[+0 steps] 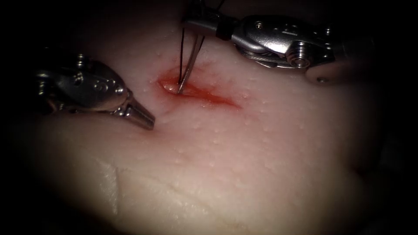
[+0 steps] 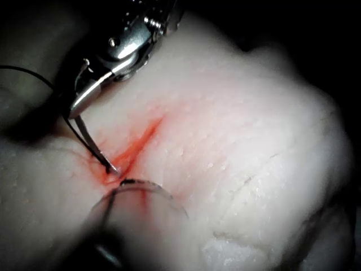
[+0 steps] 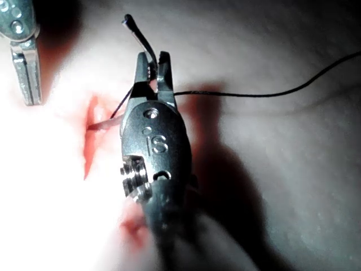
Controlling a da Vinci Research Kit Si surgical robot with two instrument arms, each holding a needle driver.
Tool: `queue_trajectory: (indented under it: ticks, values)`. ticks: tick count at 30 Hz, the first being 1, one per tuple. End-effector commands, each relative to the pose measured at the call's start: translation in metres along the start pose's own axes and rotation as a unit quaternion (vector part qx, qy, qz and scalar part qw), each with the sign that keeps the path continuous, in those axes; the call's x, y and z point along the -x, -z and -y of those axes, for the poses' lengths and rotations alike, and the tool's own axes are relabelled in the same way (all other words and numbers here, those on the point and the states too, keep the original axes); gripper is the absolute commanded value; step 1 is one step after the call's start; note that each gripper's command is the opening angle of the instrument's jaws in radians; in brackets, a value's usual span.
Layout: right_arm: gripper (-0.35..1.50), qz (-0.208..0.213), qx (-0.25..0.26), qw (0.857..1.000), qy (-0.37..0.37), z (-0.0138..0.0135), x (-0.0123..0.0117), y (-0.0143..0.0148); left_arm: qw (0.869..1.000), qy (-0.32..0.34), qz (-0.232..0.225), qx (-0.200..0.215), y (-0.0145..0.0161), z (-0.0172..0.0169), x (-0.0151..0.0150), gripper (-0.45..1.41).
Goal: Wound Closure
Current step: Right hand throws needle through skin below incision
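Observation:
The tissue (image 1: 261,165) carries a short red cut (image 1: 198,92). My right tool (image 1: 196,27) reaches in from the upper right, its jaws shut on the curved needle (image 1: 190,65) close to its tail end. The needle runs steeply down and its tip sits in the left end of the cut. The right wrist view has the same jaws (image 3: 151,70) gripping the needle (image 3: 104,123), with its tail (image 3: 128,22) sticking out past them. Dark thread (image 3: 271,94) trails away from there. My left tool (image 1: 146,119) rests shut on the tissue left of the cut, holding nothing.
Red fluid (image 1: 217,99) stains the cut's edges and runs toward its right end. A pale ridge (image 1: 109,182) crosses the tissue near the front. In the left wrist view the right tool (image 2: 84,101) holds the needle (image 2: 93,144) over the cut (image 2: 138,144).

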Motion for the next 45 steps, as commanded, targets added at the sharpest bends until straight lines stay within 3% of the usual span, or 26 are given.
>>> queue_trajectory:
  ticks: [1, 16, 32, 45]
  values:
    - [-0.35, -0.001, -0.001, 1.000, -0.007, 0.0006, 0.0006, -0.0005, 1.000, 0.000, -0.003, 0.001, -0.0010, -0.0006, 0.0001, -0.33]
    - [-0.35, -0.007, -0.007, 0.998, -0.065, 0.0004, 0.0005, 0.0000, 1.000, 0.000, -0.018, -0.009, -0.0018, -0.0002, 0.0003, -0.40]
    - [-0.35, 0.025, -0.030, 0.997, -0.063, 0.0006, 0.0011, 0.0020, 1.000, -0.002, -0.023, -0.012, -0.0018, 0.0000, 0.0009, -0.40]
    - [-0.35, 0.019, -0.040, 0.995, -0.090, 0.0010, 0.0012, 0.0006, 0.999, 0.001, -0.031, -0.016, -0.0020, 0.0002, 0.0005, -0.43]
